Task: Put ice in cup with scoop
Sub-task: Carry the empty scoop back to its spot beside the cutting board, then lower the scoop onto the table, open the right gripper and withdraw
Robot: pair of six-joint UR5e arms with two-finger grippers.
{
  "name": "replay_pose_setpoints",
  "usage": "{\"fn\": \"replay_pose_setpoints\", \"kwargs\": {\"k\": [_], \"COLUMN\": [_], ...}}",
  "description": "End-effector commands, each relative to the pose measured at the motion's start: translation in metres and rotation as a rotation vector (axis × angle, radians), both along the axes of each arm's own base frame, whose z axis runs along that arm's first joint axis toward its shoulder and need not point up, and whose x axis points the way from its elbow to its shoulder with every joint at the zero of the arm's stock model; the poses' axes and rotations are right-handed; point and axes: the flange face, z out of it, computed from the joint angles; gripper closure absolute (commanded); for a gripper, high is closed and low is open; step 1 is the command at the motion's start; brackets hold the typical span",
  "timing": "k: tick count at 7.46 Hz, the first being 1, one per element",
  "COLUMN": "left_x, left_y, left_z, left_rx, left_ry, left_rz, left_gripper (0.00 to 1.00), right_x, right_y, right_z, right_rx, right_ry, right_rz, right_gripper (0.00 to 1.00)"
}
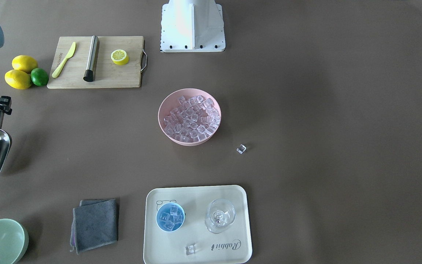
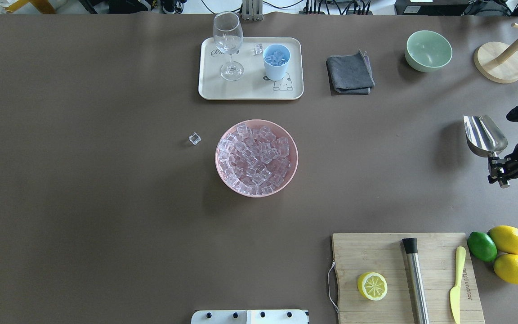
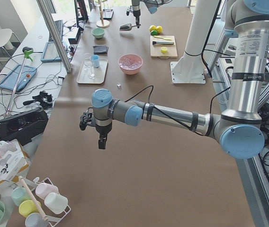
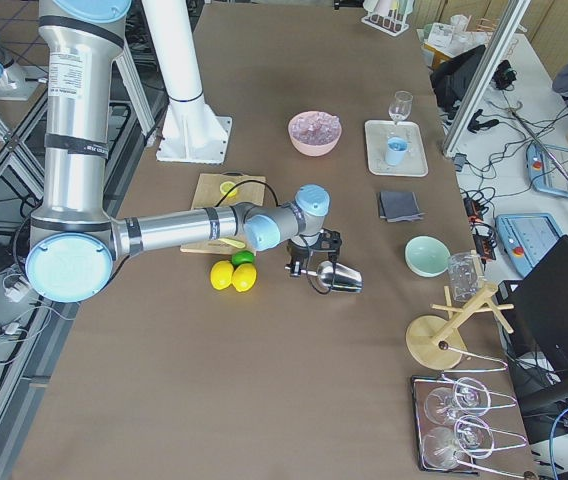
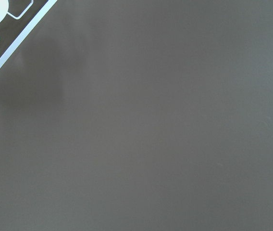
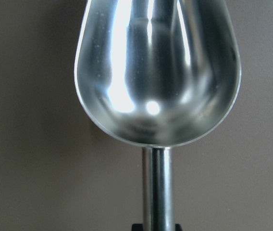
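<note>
The steel scoop (image 2: 484,135) is held by its rod handle in my right gripper (image 2: 496,167), above the table at its right edge. Its trough is empty in the right wrist view (image 6: 155,72). The light-blue cup (image 2: 276,60) stands on the cream tray (image 2: 250,91) with several ice cubes in it. The pink bowl (image 2: 291,173) at the table's centre is full of ice (image 2: 255,157). One loose cube (image 2: 194,139) lies left of the bowl, and another (image 2: 258,48) lies on the tray. My left gripper (image 3: 101,140) shows only in the exterior left view, far from these; it is open.
A stemmed glass (image 2: 228,42) stands on the tray beside the cup. A grey cloth (image 2: 350,72), a green bowl (image 2: 428,50) and a wooden stand (image 2: 499,67) are at the far right. A cutting board (image 2: 389,256) with a lemon half, a steel cylinder and a knife lies near right, with lemons (image 2: 511,252) beside it.
</note>
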Motion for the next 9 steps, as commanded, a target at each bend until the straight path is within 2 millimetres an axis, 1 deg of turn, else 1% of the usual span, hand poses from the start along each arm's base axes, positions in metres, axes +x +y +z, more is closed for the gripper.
{"fn": "replay_pose_setpoints", "kwargs": {"k": [1,3,4,5,6,8,9], "left_x": [0.007,0.008,0.009,0.009,0.009,0.009,0.009], "left_y": [-0.001,-0.002,-0.002,-0.002,-0.002,-0.002,-0.002], "left_z": [-0.003,-0.003,-0.003,-0.003,-0.003,-0.003,-0.003], "left_rx": [0.005,0.005,0.005,0.005,0.005,0.005,0.005], "left_ry": [0.001,0.001,0.001,0.001,0.001,0.001,0.001], "left_rz": [0.013,0.015,0.016,0.016,0.016,0.016,0.016], "left_gripper": [0.02,0.02,0.02,0.02,0.02,0.02,0.02], "right_x": [-0.004,-0.005,-0.006,-0.006,-0.006,-0.008,-0.006], "right_y": [0.007,0.008,0.008,0.007,0.009,0.010,0.010], "right_z": [0.010,0.017,0.017,0.018,0.016,0.007,-0.010], "right_rx": [-0.015,-0.017,-0.018,-0.021,-0.029,-0.032,-0.017], "right_ry": [0.009,0.012,0.010,0.010,-0.009,-0.042,-0.063], "right_rz": [-0.016,-0.022,-0.023,-0.022,-0.031,-0.043,-0.040], "right_gripper": [1.00,1.00,0.99,0.44,0.01,0.00,0.00]}}
